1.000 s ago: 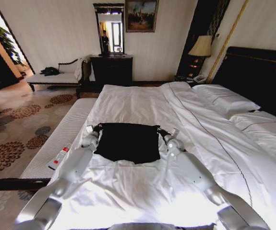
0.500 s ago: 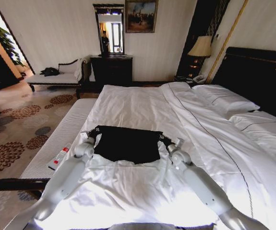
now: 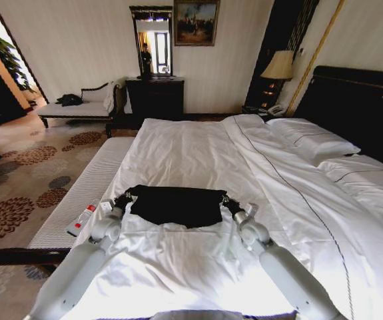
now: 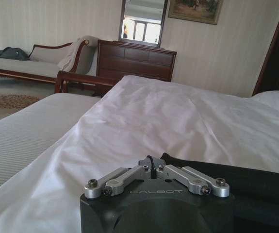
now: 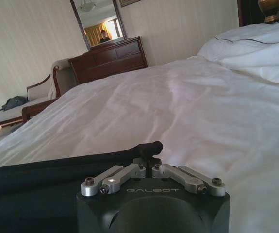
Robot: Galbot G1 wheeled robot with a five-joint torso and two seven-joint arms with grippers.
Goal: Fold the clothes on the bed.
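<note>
From our head we see one bed [image 3: 198,153] with white sheets, two pillows [image 3: 314,143], one lamp [image 3: 279,65], one dresser [image 3: 154,97]. One black T-shirt [image 3: 176,205] lies near the foot, our left gripper [image 3: 122,199] and right gripper [image 3: 230,207] clenched on its corners.

Our left wrist: gripper [image 4: 151,167] pinching cloth [image 4: 236,182].

Our right wrist: gripper [image 5: 149,158] likewise.

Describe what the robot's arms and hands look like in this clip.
Both arms are smooth, rounded white shells ending in darker wrists. The left hand and right hand share one build: a black housing lettered GALBOT, silver metal linkage bars fastened with dark screws, and black fingers.
</note>
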